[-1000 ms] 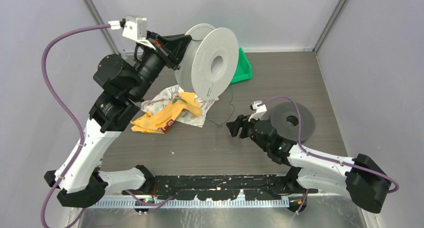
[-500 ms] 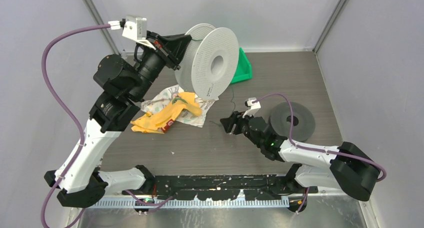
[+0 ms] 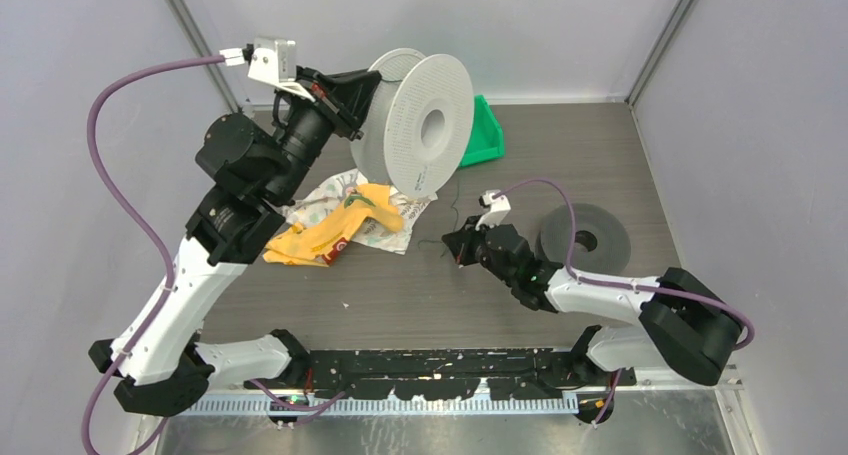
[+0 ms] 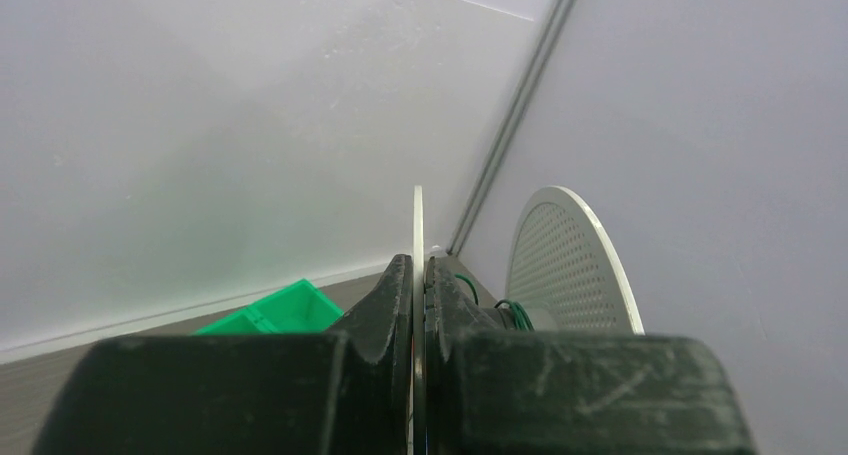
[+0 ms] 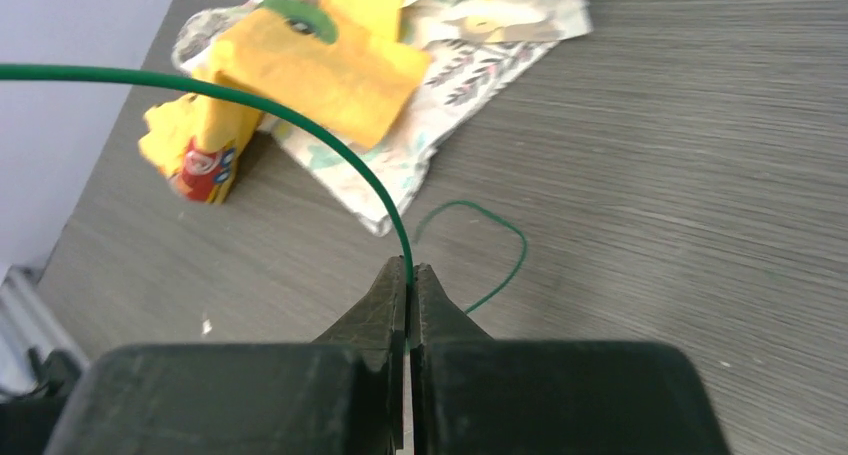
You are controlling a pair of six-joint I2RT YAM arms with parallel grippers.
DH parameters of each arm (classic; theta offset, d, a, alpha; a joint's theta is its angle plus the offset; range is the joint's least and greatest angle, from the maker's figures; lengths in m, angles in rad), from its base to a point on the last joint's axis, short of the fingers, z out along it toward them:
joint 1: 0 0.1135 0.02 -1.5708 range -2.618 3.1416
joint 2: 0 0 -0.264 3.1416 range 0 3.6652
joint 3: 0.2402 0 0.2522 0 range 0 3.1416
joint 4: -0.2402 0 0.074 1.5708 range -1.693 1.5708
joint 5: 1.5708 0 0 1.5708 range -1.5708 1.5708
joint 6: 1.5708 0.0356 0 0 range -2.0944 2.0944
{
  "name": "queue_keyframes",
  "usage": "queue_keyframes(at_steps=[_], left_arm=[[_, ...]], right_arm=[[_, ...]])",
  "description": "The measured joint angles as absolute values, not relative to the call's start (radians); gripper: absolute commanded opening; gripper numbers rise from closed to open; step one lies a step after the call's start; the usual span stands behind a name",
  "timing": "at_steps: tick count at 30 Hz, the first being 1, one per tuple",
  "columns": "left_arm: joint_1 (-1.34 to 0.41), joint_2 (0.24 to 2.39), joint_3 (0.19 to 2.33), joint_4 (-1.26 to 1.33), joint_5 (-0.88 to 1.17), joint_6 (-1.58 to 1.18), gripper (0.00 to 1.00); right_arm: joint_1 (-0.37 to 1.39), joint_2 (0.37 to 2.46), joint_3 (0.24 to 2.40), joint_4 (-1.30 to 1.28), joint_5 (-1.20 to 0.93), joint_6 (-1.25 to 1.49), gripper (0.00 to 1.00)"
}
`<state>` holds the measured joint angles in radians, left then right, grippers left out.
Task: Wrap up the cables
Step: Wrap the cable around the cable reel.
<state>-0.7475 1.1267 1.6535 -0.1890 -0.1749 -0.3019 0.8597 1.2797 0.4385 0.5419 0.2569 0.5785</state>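
The right gripper (image 5: 410,272) is fully closed, its tips pinching the dark green cable (image 5: 300,110). From the pinch the cable arcs up and left, cut off at the wrist-view edge. A loose loop lies on the table (image 5: 680,155) just beyond. From above, its run toward the white spool (image 3: 425,125) is thin but traceable. The left gripper (image 4: 416,275) is clamped on the spool's flange edge. The right arm reaches low over the table. The left arm is raised, elbow bent.
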Motion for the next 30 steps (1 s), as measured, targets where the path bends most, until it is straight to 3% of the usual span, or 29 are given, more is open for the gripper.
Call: queue_keyframes(at_steps=[7, 16, 23, 30], left_arm=[[-0.748, 1.108, 1.402, 0.037, -0.405, -0.278, 0.0], [-0.764, 1.303, 1.357, 0.252, -0.639, -0.127, 0.0], [-0.831, 1.396, 1.357, 0.324, -0.696, 0.035, 0.0], [-0.839, 1.41, 1.347, 0.268, -0.661, 0.083, 0.0]], right_arm=[[0.916, 1.219, 0.563, 0.3, 0.086, 0.555, 0.0], [1.174, 1.115, 0.805, -0.244, -0.015, 0.414, 0.01], [1.229, 1.103, 1.095, -0.561, -0.142, 0.311, 0.01], [1.229, 1.023, 1.354, -0.797, -0.091, 0.158, 0.01]])
